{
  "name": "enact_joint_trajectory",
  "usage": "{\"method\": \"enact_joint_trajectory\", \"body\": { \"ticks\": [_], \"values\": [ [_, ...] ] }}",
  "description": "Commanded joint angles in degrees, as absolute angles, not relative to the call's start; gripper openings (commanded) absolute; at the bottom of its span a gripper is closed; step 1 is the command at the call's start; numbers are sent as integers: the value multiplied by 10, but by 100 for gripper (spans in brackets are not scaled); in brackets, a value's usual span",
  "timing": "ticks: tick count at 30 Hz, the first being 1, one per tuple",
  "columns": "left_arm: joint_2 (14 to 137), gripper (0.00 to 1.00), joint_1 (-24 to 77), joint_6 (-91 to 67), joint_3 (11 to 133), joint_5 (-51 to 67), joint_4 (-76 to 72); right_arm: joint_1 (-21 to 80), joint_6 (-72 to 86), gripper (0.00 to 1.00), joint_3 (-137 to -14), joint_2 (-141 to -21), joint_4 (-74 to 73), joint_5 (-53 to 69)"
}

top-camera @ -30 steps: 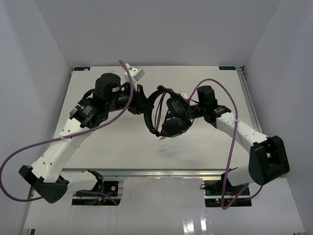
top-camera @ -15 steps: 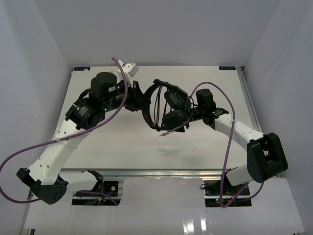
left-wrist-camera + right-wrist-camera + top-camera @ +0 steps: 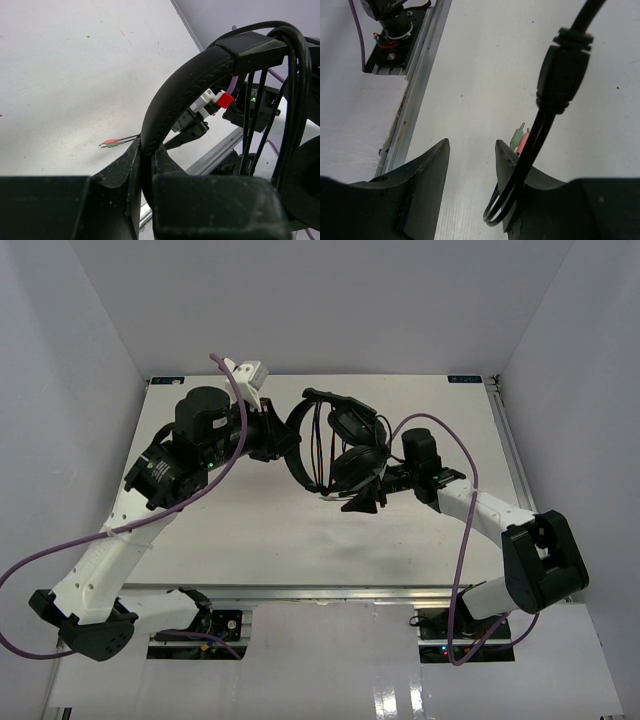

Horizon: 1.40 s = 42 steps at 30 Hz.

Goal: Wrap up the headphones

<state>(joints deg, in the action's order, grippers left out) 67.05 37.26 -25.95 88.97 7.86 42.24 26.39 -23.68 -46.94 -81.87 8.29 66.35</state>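
Note:
The black headphones (image 3: 340, 438) hang above the table, cord wound in several strands across the headband. My left gripper (image 3: 284, 440) is shut on the padded headband (image 3: 172, 92), which runs up out of its jaws (image 3: 146, 150). My right gripper (image 3: 364, 500) sits just below and in front of the earcups, open, with nothing in the gap (image 3: 472, 145). The cord (image 3: 535, 145) with its thick junction piece (image 3: 562, 70) drapes down the outside of the right finger and loops under it. The red and green plugs (image 3: 520, 140) dangle beyond; they also show as plugs (image 3: 112, 143) in the left wrist view.
White table (image 3: 240, 530) with a metal rail (image 3: 415, 85) along its near edge. Purple arm cables (image 3: 180, 502) arc beside both arms. White walls close the left, right and back sides.
My left arm has carried the headphones back and to the left. My right gripper has dropped away from the earcups toward the near side, and its jaws have narrowed.

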Motion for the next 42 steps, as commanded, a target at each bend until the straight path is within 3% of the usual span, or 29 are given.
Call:
{"method": "enact_joint_trajectory", "body": {
  "ticks": [1, 6, 10, 14, 24, 32, 42],
  "values": [
    [630, 0, 374, -295, 896, 52, 389, 266, -213, 46, -464, -796, 129, 668],
    [620, 0, 374, -306, 885, 30, 384, 266, -207, 38, -463, -787, 129, 665],
    [620, 0, 374, -325, 882, 11, 383, 267, -223, 18, -480, -783, 92, 651],
    [618, 0, 374, -352, 879, -32, 372, 270, -287, 8, -512, -771, 4, 613],
    [615, 0, 374, -499, 809, -152, 315, 313, -607, 8, -697, -770, -415, 445],
    [644, 0, 374, -551, 799, -221, 304, 440, -664, 8, -728, -694, -455, 189],
    [635, 0, 372, -512, 781, -263, 343, 488, -680, 8, -764, -648, -449, 24]
  ]
}}
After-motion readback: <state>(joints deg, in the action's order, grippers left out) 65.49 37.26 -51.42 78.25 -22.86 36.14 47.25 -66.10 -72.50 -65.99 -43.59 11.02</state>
